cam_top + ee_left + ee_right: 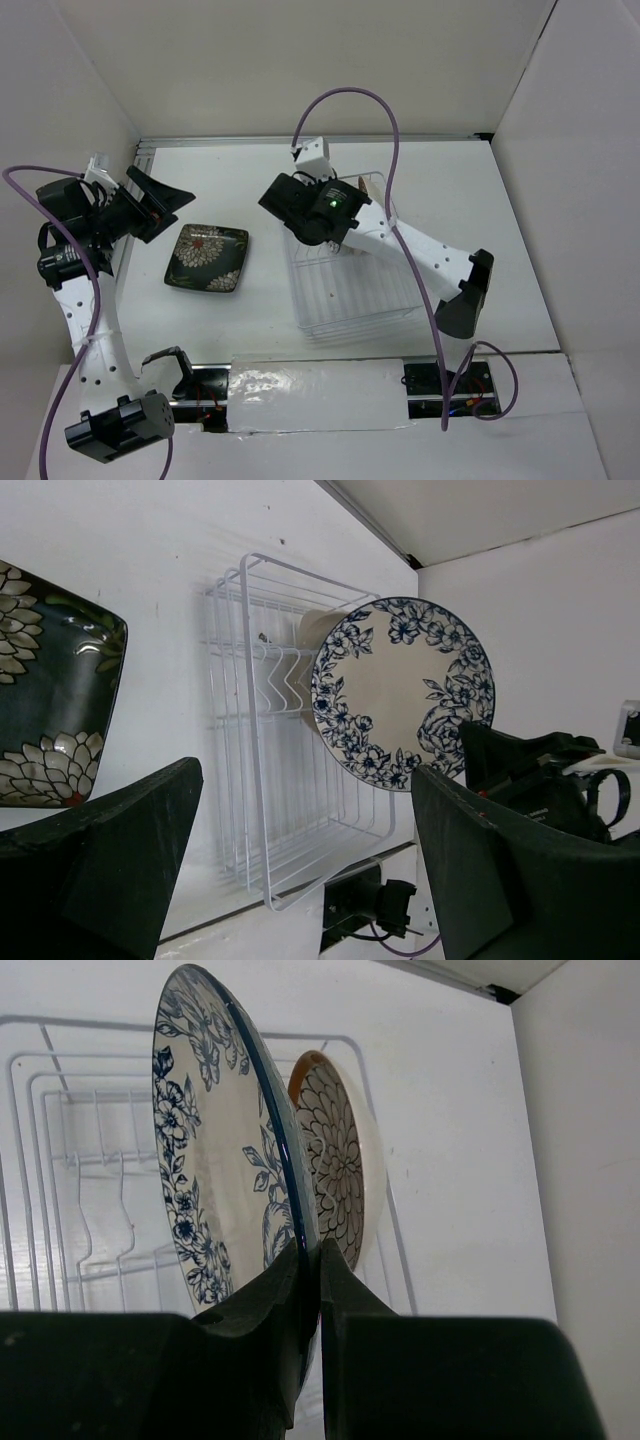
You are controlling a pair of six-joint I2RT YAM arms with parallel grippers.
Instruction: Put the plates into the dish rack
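One blue-white floral plate (200, 1160) is gripped on edge by the right end effector (318, 1256), upright just beside the brown-rimmed plate (345, 1160), over the dish rack (245, 730).

The left arm (95, 330) rises along the counter's left edge, elbow bent, wrist turned toward the middle. The left gripper (160, 207) hangs with its fingers spread wide, holding nothing. The right arm (425, 255) reaches from the near edge toward the far edge, and the right gripper (318, 1260) pinches the rim of the blue floral plate (200, 1160).
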